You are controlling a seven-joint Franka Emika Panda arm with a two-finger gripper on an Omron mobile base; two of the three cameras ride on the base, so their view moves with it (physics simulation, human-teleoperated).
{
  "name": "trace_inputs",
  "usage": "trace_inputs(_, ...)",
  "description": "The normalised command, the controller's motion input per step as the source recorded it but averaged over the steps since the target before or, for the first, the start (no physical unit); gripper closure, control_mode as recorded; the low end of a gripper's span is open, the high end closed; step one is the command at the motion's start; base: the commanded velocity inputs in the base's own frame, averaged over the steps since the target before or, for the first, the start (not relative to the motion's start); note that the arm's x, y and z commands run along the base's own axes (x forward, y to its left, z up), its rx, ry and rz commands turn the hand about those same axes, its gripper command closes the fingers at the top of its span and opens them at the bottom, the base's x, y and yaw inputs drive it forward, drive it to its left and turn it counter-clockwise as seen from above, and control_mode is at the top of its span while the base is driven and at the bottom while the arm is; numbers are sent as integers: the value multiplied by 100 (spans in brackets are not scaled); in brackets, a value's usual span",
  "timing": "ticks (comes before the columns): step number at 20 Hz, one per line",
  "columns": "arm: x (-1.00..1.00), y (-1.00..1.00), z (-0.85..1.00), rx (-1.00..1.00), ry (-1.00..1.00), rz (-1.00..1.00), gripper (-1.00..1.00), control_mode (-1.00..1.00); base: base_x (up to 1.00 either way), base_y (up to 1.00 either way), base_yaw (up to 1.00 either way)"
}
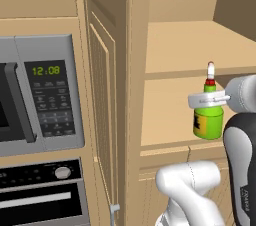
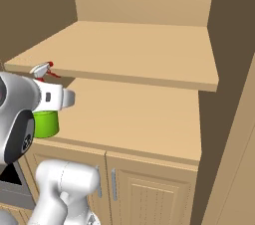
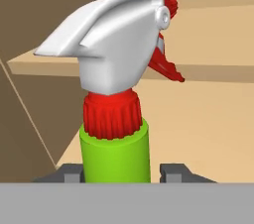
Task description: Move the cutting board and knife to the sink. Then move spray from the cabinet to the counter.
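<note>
The spray is a green bottle with a white and red trigger nozzle, held upright just in front of the left part of the cabinet's shelves. My gripper reaches in from the right at its neck. In the hand view the spray rises between the two dark fingertips, with my gripper shut on its green neck. In the right base view the white hand covers most of the spray. The cutting board, knife, sink and counter are out of view.
The cabinet's panelled door stands open to the left of the shelves. An upper shelf lies behind the nozzle. A silver microwave and an oven sit to the left. Lower cabinet doors lie beneath the shelf.
</note>
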Motion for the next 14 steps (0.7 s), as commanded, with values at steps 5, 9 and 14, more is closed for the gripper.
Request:
trace_inputs(5,0,0,0,0,0,0,100,100,-29,-1,0)
trace_inputs(9,0,0,0,0,0,0,100,100,-62,-7,0)
trace_inputs(14,0,0,0,0,0,0,100,100,-74,-7,0)
